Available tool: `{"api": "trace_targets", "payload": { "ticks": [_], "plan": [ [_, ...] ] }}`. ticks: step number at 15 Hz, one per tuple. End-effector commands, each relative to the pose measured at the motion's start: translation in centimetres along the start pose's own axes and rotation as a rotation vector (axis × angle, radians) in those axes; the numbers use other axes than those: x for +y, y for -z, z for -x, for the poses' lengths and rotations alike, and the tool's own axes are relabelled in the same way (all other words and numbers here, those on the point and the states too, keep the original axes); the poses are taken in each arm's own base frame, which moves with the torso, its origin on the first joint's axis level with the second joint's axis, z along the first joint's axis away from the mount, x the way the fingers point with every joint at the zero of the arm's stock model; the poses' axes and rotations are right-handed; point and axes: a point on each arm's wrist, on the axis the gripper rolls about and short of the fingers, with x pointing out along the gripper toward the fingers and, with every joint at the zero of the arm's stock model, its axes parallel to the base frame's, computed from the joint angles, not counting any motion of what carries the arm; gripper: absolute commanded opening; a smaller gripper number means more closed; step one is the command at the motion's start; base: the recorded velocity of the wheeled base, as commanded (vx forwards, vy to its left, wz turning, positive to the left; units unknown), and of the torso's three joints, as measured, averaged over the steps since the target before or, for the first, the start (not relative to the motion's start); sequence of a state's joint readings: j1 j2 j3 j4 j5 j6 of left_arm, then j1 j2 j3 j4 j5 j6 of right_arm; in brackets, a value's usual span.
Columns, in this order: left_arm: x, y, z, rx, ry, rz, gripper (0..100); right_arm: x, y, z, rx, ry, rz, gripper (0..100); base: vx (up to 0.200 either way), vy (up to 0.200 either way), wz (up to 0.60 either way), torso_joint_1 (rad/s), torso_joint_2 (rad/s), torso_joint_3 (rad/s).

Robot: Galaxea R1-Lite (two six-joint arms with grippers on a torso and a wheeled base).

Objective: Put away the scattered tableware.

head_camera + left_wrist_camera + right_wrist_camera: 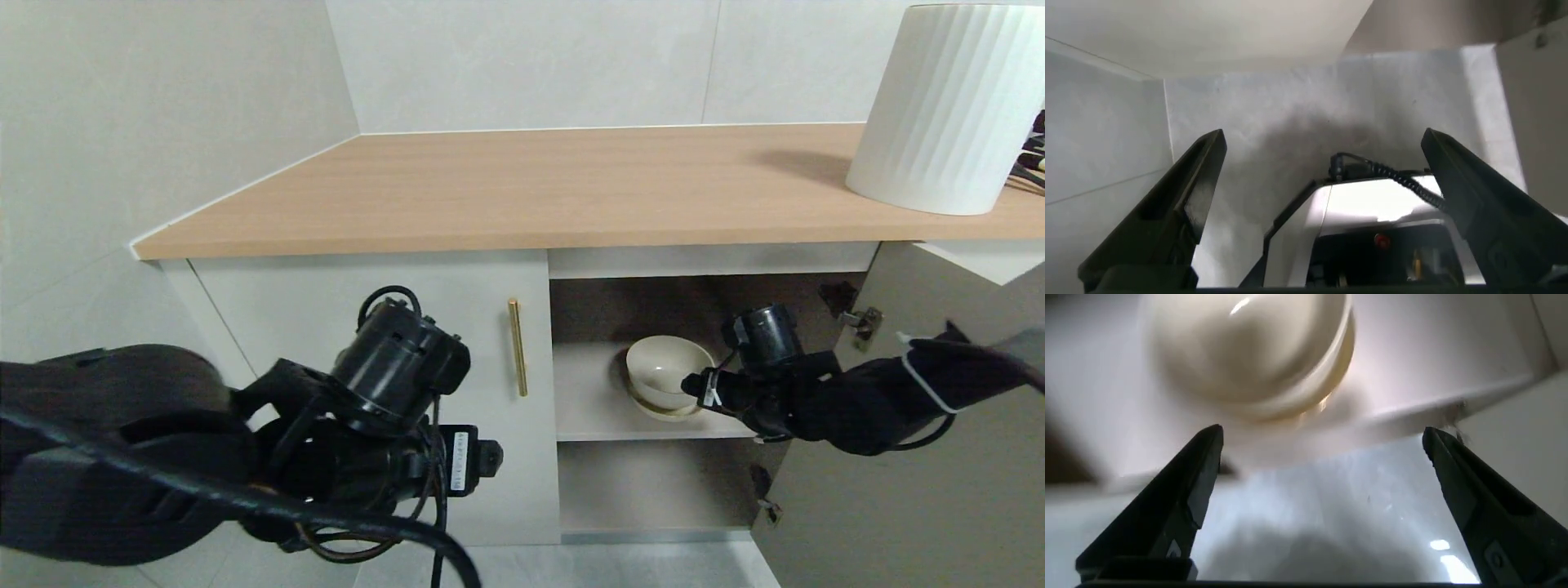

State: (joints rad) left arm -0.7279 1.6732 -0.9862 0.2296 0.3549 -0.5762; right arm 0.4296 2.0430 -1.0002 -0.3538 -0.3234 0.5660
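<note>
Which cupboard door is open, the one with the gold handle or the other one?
The other one: the grey door on the robot's right is swung wide, showing a cream bowl inside. The grey door with the gold handle is shut.

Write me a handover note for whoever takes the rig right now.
Left gripper: open, empty, low before the shut door.
Right gripper: open, empty, at the cabinet, just short of the bowl.
Bowl: on the upper shelf, ungripped.
Done: bowl looks stowed.
Left: probably back the right gripper out and close the open door.
</note>
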Motion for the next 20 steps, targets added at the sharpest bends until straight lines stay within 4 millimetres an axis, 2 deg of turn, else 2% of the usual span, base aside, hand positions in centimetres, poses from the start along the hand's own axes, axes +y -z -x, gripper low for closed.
{"api": "trace_targets", "payload": {
  "ticks": [1, 2, 5, 9, 12, 20],
  "plan": [
    [2.5, 0.0, 4.9, -0.106, 0.058, 0.041, 100, -1.8, -0.9, 8.1, -0.038, -0.103, 0.02, 100, 0.0, 0.0, 0.0, 0.0, 0.0, 0.0],
    [3.7, 0.3, 6.1, -0.13, 0.065, 0.04, 100, -2.4, -1.0, 9.8, -0.048, -0.136, 0.034, 100, 0.0, 0.0, 0.0, 0.0, 0.0, 0.0],
    [6.2, 1.9, 7.5, -0.109, 0.127, 0.03, 100, -3.5, -0.6, 13.9, -0.028, -0.188, 0.065, 100, 0.0, 0.0, 0.0, 0.0, 0.0, 0.0],
    [8.2, 1.6, 8.3, -0.157, 0.094, 0.098, 100, -4.9, 0.1, 18.9, 0.063, -0.182, 0.153, 100, 0.0, 0.0, 0.0, 0.0, 0.0, 0.0],
    [8.1, 1.5, 8.2, -0.155, 0.093, 0.098, 100, -5.3, 1.0, 19.2, 0.097, -0.17, 0.174, 100, 0.0, 0.0, 0.0, 0.0, 0.0, 0.0],
    [7.8, 1.5, 7.3, -0.127, 0.076, 0.09, 100, -5.0, 1.4, 19.4, 0.099, -0.182, 0.194, 100, 0.0, 0.0, 0.0, 0.0, 0.0, 0.0]
  ]
}}
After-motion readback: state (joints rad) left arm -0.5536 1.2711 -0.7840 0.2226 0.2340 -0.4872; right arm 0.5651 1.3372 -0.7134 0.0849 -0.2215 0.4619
